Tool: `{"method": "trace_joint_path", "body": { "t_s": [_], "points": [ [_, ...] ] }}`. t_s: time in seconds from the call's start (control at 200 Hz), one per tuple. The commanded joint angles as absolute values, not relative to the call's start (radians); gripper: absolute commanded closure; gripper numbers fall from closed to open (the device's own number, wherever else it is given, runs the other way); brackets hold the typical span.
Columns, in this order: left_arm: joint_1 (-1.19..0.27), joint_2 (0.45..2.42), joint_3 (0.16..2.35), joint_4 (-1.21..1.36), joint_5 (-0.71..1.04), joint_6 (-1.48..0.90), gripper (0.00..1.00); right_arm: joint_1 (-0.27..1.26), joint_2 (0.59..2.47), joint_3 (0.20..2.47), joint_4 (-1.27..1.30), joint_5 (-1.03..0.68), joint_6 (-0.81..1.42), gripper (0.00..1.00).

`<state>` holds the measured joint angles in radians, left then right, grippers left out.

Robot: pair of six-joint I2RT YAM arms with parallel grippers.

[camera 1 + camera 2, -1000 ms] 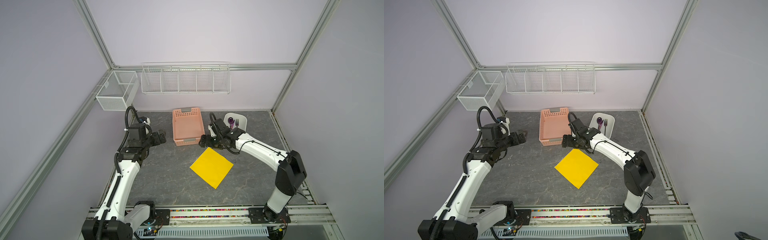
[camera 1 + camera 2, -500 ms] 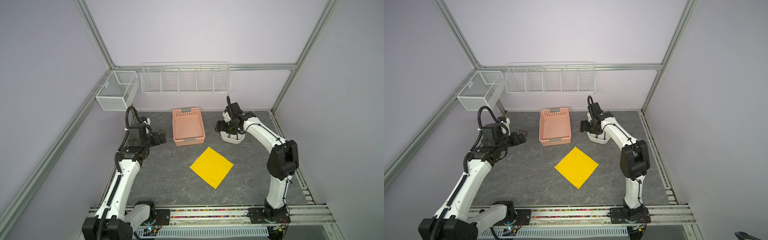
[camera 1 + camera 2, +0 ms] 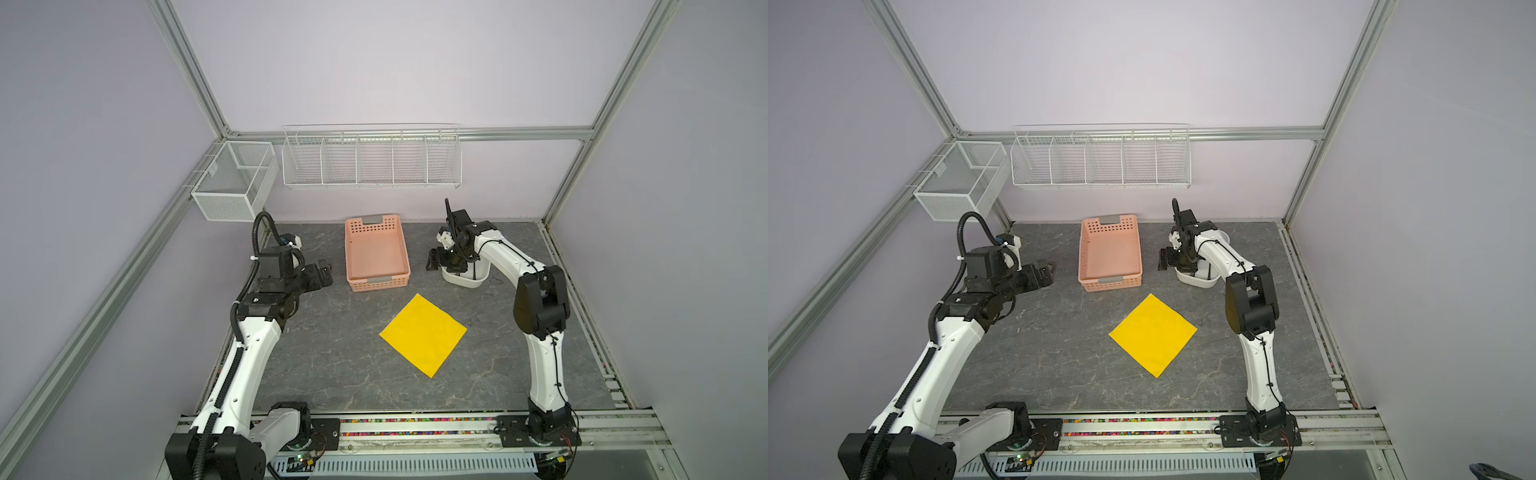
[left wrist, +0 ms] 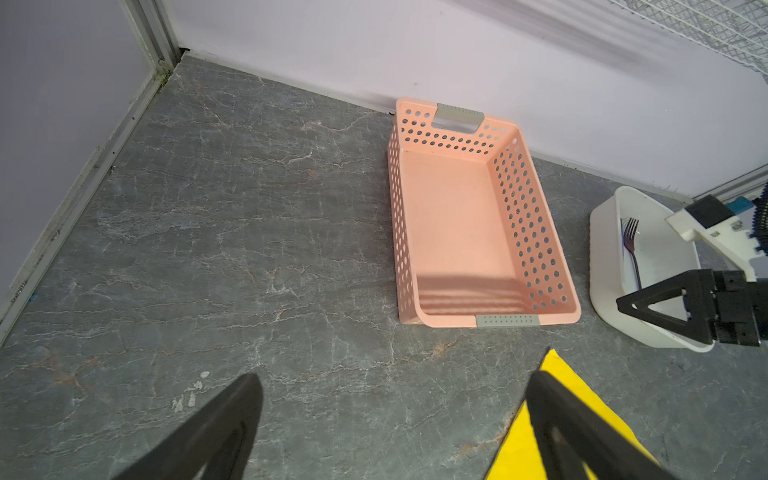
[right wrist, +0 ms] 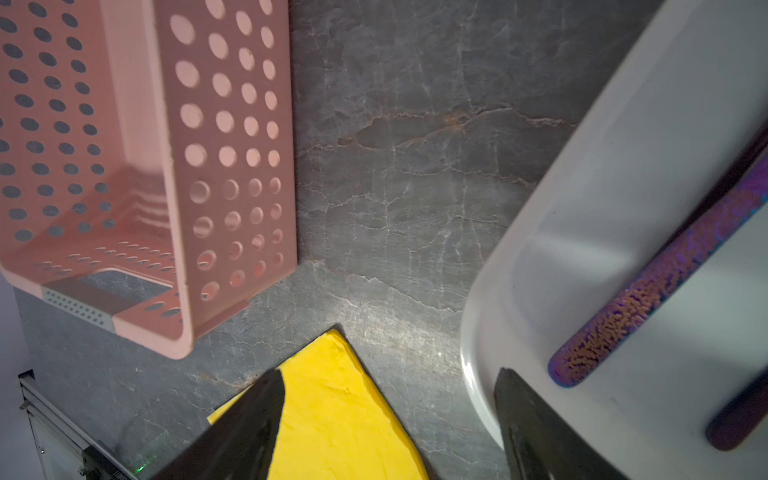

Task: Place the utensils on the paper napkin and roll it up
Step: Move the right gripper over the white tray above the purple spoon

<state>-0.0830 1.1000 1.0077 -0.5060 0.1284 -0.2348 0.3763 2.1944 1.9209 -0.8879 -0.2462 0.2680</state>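
The yellow paper napkin [image 3: 423, 334] [image 3: 1153, 334] lies flat mid-table, one edge facing the white tub [image 3: 465, 283] [image 3: 1200, 283]. The utensils lie inside that tub: a fork [image 4: 632, 249] shows in the left wrist view, and a glossy purple utensil [image 5: 665, 270] and a darker one [image 5: 739, 419] show in the right wrist view. My right gripper [image 3: 442, 270] [image 5: 390, 374] is open at the tub's near-left rim, one finger inside and one outside, holding nothing. My left gripper [image 3: 322, 274] [image 4: 392, 376] hangs open and empty left of the basket.
An empty pink perforated basket [image 3: 376, 253] [image 4: 457, 208] stands just left of the tub. White wire racks [image 3: 372, 156] hang on the back wall and a wire bin [image 3: 235, 185] on the left frame. A rail [image 3: 415, 428] runs along the front edge.
My right arm swung from beside the basket's front corner back to the tub and came down at its rim, jaws narrowing slightly. The left arm has stayed still.
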Motion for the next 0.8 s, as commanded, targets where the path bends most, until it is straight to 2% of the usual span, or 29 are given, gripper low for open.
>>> {"method": "trace_joint_path", "body": {
  "t_s": [0.0,0.325,0.485,0.795],
  "points": [
    [-0.076,1.1,0.996,-0.508,0.128,-0.24,0.01,0.375,2.194,1.928,-0.949,-0.295,0.207,0.19],
    [-0.075,1.103,0.993,-0.506,0.134,-0.244,0.01,0.377,2.111,1.825,-1.049,-0.308,0.112,0.25],
    [-0.075,1.11,0.994,-0.502,0.141,-0.247,0.01,0.375,2.069,1.801,-1.117,-0.258,0.071,0.26],
    [-0.075,1.116,0.996,-0.502,0.144,-0.247,0.01,0.356,2.031,1.843,-1.102,-0.151,0.177,0.26]
  ]
}}
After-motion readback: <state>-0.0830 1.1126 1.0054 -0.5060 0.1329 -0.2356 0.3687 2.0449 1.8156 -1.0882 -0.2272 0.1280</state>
